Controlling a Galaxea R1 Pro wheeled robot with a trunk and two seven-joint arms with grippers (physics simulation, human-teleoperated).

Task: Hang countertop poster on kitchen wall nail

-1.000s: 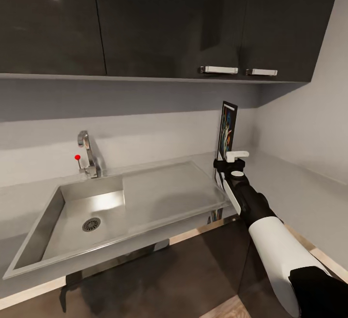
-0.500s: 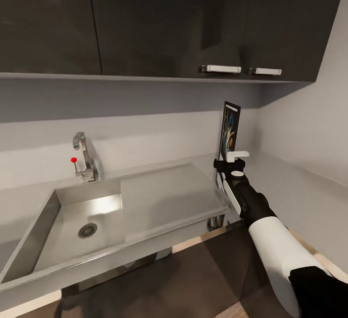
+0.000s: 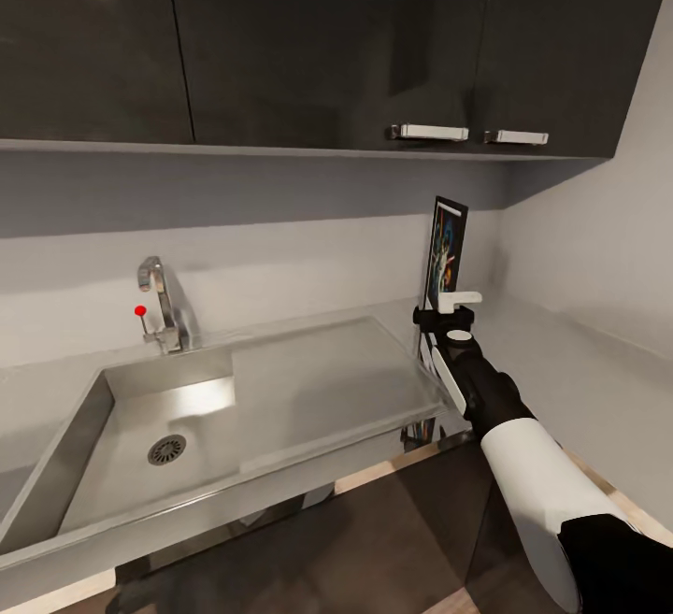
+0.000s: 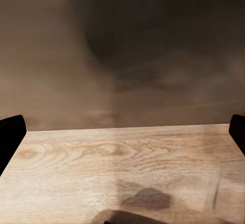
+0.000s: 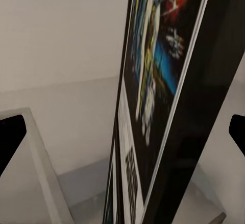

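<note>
The poster (image 3: 445,245) stands upright and edge-on above the right end of the kitchen countertop (image 3: 579,380), its lower end reaching past the counter's front edge. My right gripper (image 3: 449,307) is open around the poster at mid-height. The right wrist view has the poster (image 5: 158,81) close up between the fingertips, with colourful figures, a white border and black lettering. My left gripper (image 4: 122,132) is open and holds nothing, low over light wood floor (image 4: 122,162). The wall nails are out of view.
A steel sink (image 3: 65,436) with drainboard (image 3: 327,380) and a faucet (image 3: 159,301) lies left of the poster. Glossy black upper cabinets (image 3: 327,44) with white handles (image 3: 428,132) hang close overhead. A pale grey wall (image 3: 598,240) closes the corner on the right.
The whole view has shifted slightly, so the sink and faucet sit further left in the picture. The right gripper and poster keep the same pose in front of me.
</note>
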